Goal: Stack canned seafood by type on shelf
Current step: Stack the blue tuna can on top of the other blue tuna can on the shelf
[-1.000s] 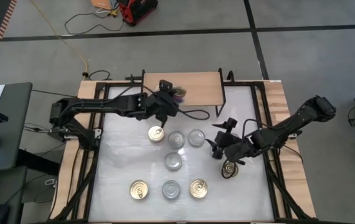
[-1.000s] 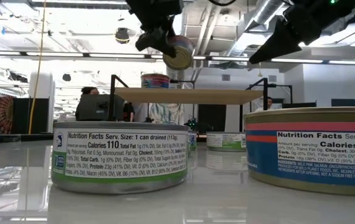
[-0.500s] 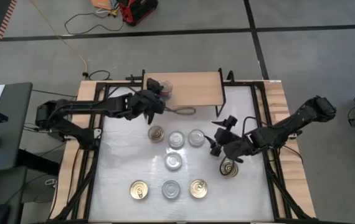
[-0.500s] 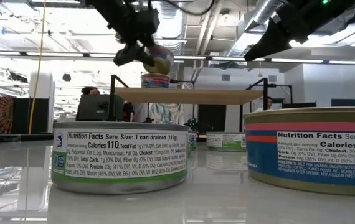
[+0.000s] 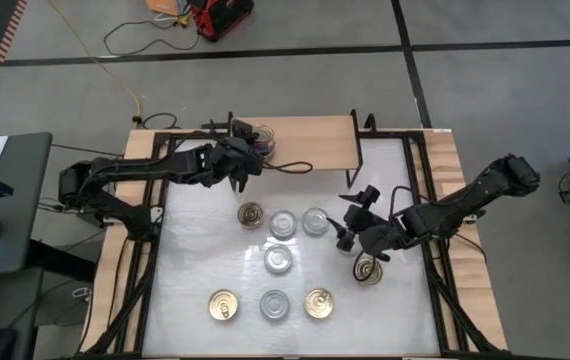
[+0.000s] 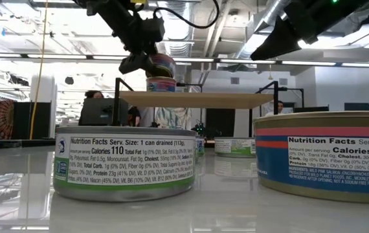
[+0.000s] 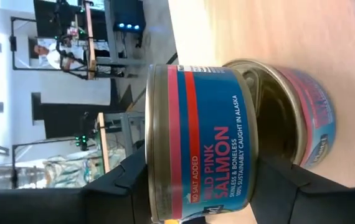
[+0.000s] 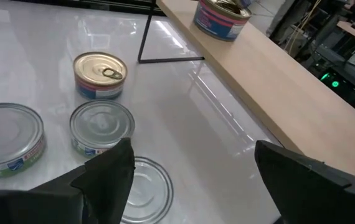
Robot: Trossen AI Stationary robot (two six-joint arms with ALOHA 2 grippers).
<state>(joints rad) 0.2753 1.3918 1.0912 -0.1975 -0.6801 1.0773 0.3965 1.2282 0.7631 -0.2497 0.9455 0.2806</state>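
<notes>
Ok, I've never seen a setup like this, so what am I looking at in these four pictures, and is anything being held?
Two dark robot arms work at a white table. One picture looks down from overhead, one sits at tabletop height, and two come from cameras on the arms' wrists. The left gripper holds a blue-and-red salmon tin over the light-wood shelf, just above a matching tin on the shelf. The right gripper hovers with its fingers open and empty, near a gold-topped tin. Seven more round tins lie on the table, gold-topped and silver-topped.
</notes>
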